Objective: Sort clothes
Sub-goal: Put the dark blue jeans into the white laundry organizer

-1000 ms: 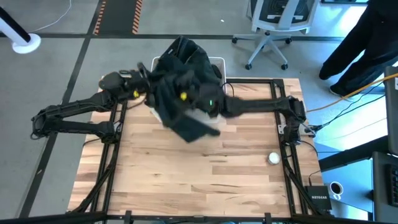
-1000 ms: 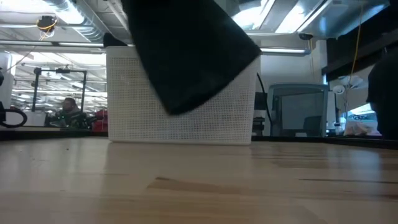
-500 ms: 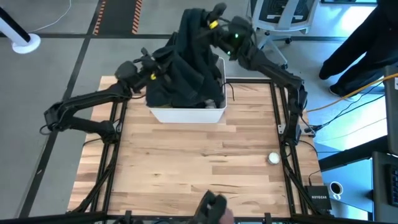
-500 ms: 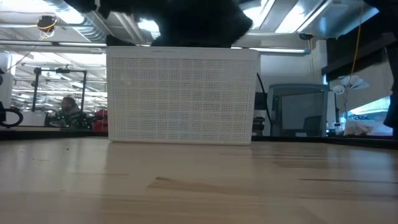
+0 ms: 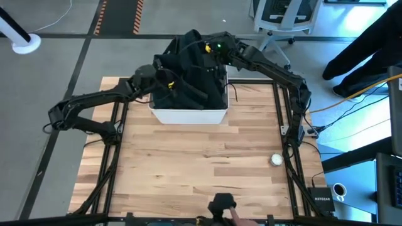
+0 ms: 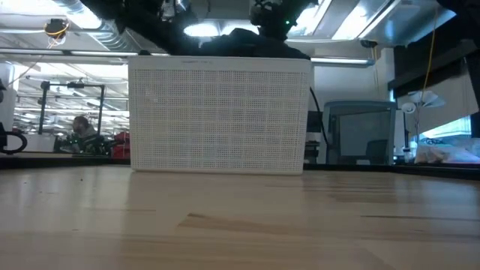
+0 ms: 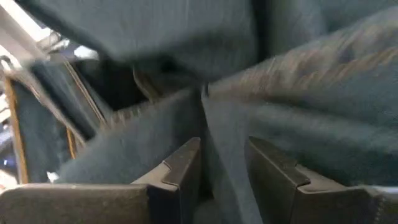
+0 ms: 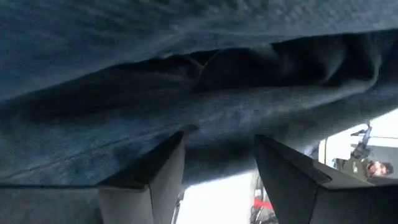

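Observation:
A large dark garment (image 5: 188, 75) lies heaped in the white mesh basket (image 5: 188, 115) at the table's far middle. In the low view it bulges above the basket's rim (image 6: 247, 41). My left gripper (image 5: 164, 80) is sunk into the heap's left side and is shut on cloth (image 7: 224, 168). My right gripper (image 5: 210, 49) is over the heap's far right part, and dark cloth (image 8: 217, 149) lies between its fingertips. The other clothes are hidden or out of view. My left gripper pinches a fold of the dark garment (image 7: 222, 143) between its two fingers (image 7: 186, 165), coming from the table's left. The cloth runs on past the fingertips into the heap in the basket. My right gripper has a thick fold of the garment (image 8: 217, 134) between its fingertips (image 8: 171, 155), coming from the far right and slanting down. The rest of the cloth rests on the heap.
A small white ball (image 5: 276, 159) lies on the wood near the right edge. A dark object (image 5: 221, 204) shows at the near edge. An office chair (image 5: 276, 19) and a person (image 5: 364, 44) are beyond the far right corner.
Both grippers have carried the dark garment from above the table's middle toward the far edge. My right gripper went up and beyond the basket, then came down. The garment's end that hung in front of the basket now lies in the heap inside it.

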`<state>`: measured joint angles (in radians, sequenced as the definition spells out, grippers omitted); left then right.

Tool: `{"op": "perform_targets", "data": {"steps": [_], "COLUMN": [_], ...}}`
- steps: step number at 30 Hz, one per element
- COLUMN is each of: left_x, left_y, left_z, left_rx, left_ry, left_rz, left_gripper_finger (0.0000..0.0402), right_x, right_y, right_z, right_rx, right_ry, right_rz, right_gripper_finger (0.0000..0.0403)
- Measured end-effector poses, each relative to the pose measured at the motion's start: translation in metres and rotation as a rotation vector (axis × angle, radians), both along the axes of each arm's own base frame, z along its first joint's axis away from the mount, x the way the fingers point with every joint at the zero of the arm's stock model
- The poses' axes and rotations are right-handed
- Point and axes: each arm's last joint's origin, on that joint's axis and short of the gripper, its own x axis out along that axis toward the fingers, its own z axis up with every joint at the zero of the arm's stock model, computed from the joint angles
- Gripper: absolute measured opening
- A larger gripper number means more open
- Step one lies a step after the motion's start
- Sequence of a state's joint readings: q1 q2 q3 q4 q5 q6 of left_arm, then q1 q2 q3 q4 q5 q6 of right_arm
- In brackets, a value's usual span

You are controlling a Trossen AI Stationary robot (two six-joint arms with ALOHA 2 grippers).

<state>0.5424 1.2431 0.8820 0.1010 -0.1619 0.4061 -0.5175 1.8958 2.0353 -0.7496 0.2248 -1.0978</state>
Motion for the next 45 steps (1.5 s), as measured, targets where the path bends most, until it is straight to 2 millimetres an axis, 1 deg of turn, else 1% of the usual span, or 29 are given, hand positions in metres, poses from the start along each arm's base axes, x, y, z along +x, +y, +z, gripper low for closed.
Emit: {"op": "perform_targets", "data": {"steps": [2, 3, 5, 7, 9, 11, 14, 15, 17, 20, 22, 25, 28, 29, 31, 33, 35, 36, 38, 40, 41, 43, 45], "left_x": [-0.003, -0.006, -0.01, -0.015, -0.016, -0.02, -0.027, -0.029, -0.031, -0.026, -0.019, -0.008, 0.001, 0.002, 0.004, 0.001, -0.004, -0.006, -0.014, -0.02, -0.023, -0.028, -0.032], "left_y": [-0.002, -0.004, -0.003, 0.002, 0.01, 0.023, 0.047, 0.057, 0.075, 0.099, 0.109, 0.115, 0.114, 0.114, 0.111, 0.107, 0.101, 0.097, 0.089, 0.079, 0.074, 0.064, 0.055], "left_z": [0.016, 0.025, 0.042, 0.059, 0.069, 0.079, 0.078, 0.074, 0.061, 0.033, 0.011, -0.019, -0.044, -0.048, -0.048, -0.039, -0.021, -0.008, 0.013, 0.031, 0.037, 0.048, 0.054], "left_rx": [0.017, 0.02, 0.021, 0.031, 0.038, 0.049, 0.034, 0.015, -0.062, -0.194, -0.277, -0.362, -0.439, -0.456, -0.46, -0.446, -0.404, -0.371, -0.324, -0.28, -0.257, -0.205, -0.154], "left_ry": [-0.021, -0.025, -0.012, -0.021, -0.038, -0.066, -0.089, -0.1, -0.101, -0.072, -0.027, 0.08, 0.183, 0.199, 0.205, 0.193, 0.16, 0.131, 0.074, 0.031, 0.02, 0.011, 0.001], "left_rz": [-0.004, -0.007, -0.009, -0.023, -0.062, -0.066, -0.039, -0.029, -0.041, -0.058, -0.05, -0.065, -0.089, -0.092, -0.098, -0.101, -0.105, -0.109, -0.109, -0.115, -0.122, -0.145, -0.215], "left_gripper_finger": [0.012, 0.012, 0.012, 0.012, 0.012, 0.012, 0.012, 0.012, 0.012, 0.012, 0.012, 0.012, 0.012, 0.012, 0.012, 0.012, 0.012, 0.012, 0.012, 0.012, 0.012, 0.012, 0.012], "right_x": [-0.003, -0.005, -0.012, -0.018, -0.024, -0.029, -0.026, -0.024, -0.009, 0.013, 0.026, 0.041, 0.054, 0.058, 0.059, 0.058, 0.052, 0.048, 0.036, 0.023, 0.017, 0.005, -0.003], "right_y": [0.004, 0.007, 0.01, 0.011, 0.007, 0.001, -0.012, -0.019, -0.029, -0.044, -0.047, -0.051, -0.053, -0.052, -0.053, -0.051, -0.048, -0.046, -0.039, -0.03, -0.026, -0.019, -0.007], "right_z": [0.006, 0.013, 0.031, 0.05, 0.064, 0.072, 0.073, 0.067, 0.046, 0.002, -0.022, -0.055, -0.087, -0.095, -0.1, -0.096, -0.084, -0.075, -0.048, -0.018, -0.007, 0.007, 0.012], "right_rx": [0.01, 0.003, -0.048, -0.099, -0.123, -0.098, 0.015, 0.078, 0.195, 0.322, 0.369, 0.429, 0.484, 0.49, 0.479, 0.455, 0.442, 0.428, 0.391, 0.347, 0.334, 0.315, 0.327], "right_ry": [-0.002, -0.015, -0.041, -0.087, -0.142, -0.203, -0.353, -0.38, -0.381, -0.289, -0.227, -0.144, -0.061, -0.042, -0.018, -0.009, -0.017, -0.027, -0.074, -0.13, -0.147, -0.149, -0.095], "right_rz": [-0.006, -0.005, -0.027, -0.053, -0.058, -0.001, 0.126, 0.163, 0.222, 0.217, 0.209, 0.197, 0.181, 0.177, 0.159, 0.157, 0.158, 0.156, 0.165, 0.178, 0.181, 0.163, 0.149], "right_gripper_finger": [0.021, 0.021, 0.021, 0.021, 0.021, 0.021, 0.021, 0.021, 0.021, 0.021, 0.021, 0.021, 0.021, 0.021, 0.021, 0.021, 0.021, 0.021, 0.021, 0.021, 0.021, 0.0211, 0.0211]}}
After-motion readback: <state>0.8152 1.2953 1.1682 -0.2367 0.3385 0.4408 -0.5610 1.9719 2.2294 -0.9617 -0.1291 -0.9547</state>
